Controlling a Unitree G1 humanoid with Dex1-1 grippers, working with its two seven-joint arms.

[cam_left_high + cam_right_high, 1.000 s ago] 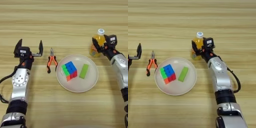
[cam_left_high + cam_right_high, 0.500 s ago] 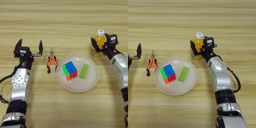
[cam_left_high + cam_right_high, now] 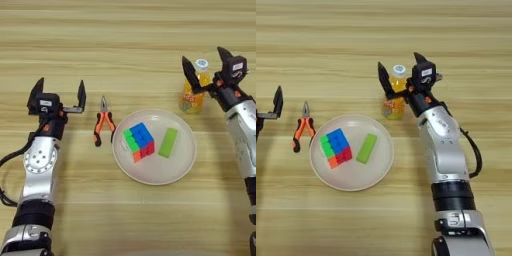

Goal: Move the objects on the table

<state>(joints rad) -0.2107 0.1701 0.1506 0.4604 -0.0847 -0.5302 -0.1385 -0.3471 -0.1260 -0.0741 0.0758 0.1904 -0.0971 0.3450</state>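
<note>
Right tool: the right two-fingered black tool [image 3: 400,70] stands spread wide, one finger on each side of the small orange-juice bottle with a white cap and label [image 3: 395,95]; the fingers look just clear of the bottle's sides, so it straddles the bottle without pinching it.
Bottle: upright on the light wooden counter [image 3: 125,40], just beyond the far right rim of the round cream plate [image 3: 150,175]; standing on its own base, it seems to need no support from the fingers.
Cube: the multicoloured puzzle cube [image 3: 138,141] sits on the plate's left half, with a flat lime-green block [image 3: 168,142] beside it on the right; the two do not touch.
Pliers: orange-and-black-handled pliers [image 3: 102,125] lie on the counter just left of the plate, jaws pointing away from the robot.
Left tool: the left tool [image 3: 58,93] is held wide with nothing between its fingers, left of the pliers, apparently idle.
Judgement: the bottle is probably the object in hand, just set down and released.
</note>
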